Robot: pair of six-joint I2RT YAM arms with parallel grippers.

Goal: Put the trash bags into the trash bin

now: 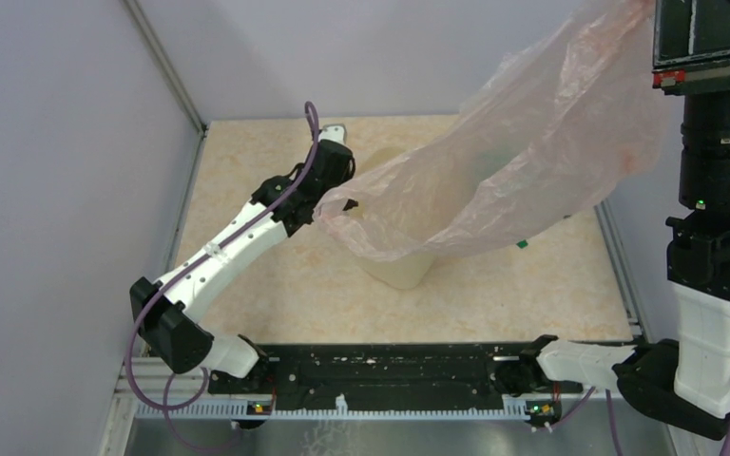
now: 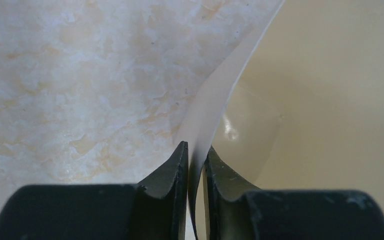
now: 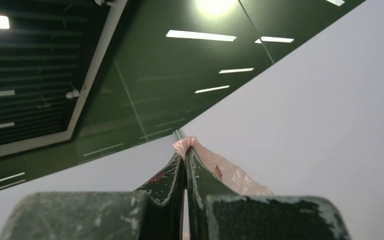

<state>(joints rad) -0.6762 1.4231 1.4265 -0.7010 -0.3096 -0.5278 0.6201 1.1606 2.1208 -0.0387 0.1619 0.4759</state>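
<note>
Stretching across the overhead view, the pink bag (image 1: pixel 532 142) runs as a crinkled, translucent sheet from the 1 o'clock corner down toward the centre of the bench (image 1: pixel 276 285). There it drapes over the mouth of the cream bin (image 1: pixel 401 271), which stands upright; the bin's lower wall shows below the film, at the sheet's 6 o'clock edge, and part of its far side above it. The right hand (image 3: pixel 185 154) is high above the bench at the bag's upper end, its fingers almost together and pinching a bunched tip of the film. The left hand (image 2: pixel 196 147) sits at the 9 o'clock side of the bin's mouth, its fingers narrowed onto a thin pale edge. That edge has the bench on one side and the bin's smooth cream inside on the other. The bag's low end gathers right at those fingers; whether the edge in that pinch is the bin's rim or the bag's film cannot be told.
</note>
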